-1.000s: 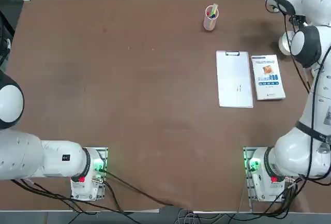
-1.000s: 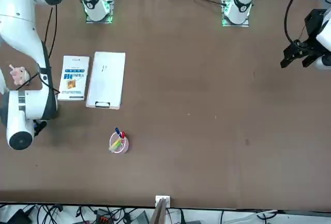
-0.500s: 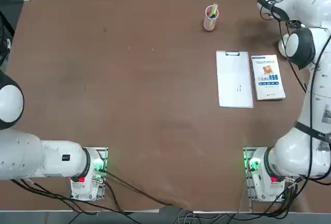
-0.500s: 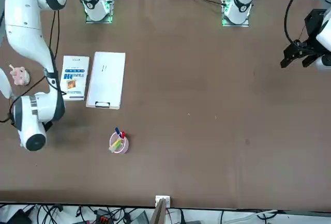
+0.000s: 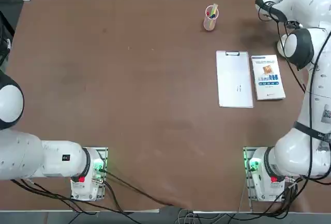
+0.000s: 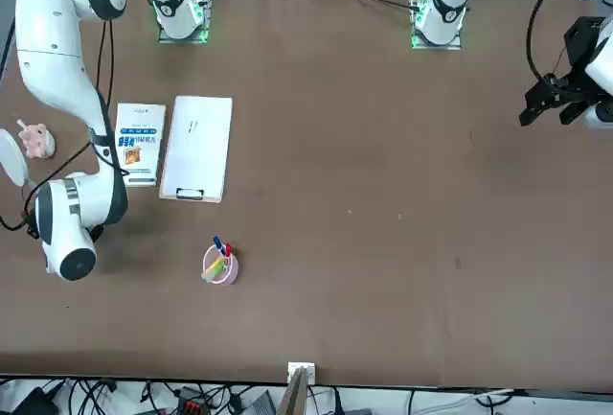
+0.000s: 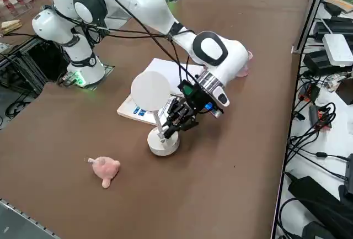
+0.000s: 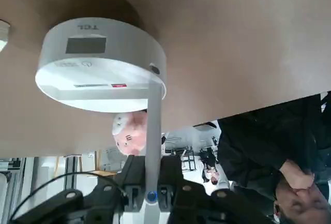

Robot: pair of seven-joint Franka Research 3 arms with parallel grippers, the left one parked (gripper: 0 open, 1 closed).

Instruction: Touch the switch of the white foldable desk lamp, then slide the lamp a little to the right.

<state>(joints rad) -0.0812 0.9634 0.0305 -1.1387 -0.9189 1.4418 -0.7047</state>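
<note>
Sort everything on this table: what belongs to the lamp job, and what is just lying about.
For the job: white foldable desk lamp; right gripper, closed around the lamp's stem.

Lying about: pink pen cup; clipboard; booklet; pink plush toy.
</note>
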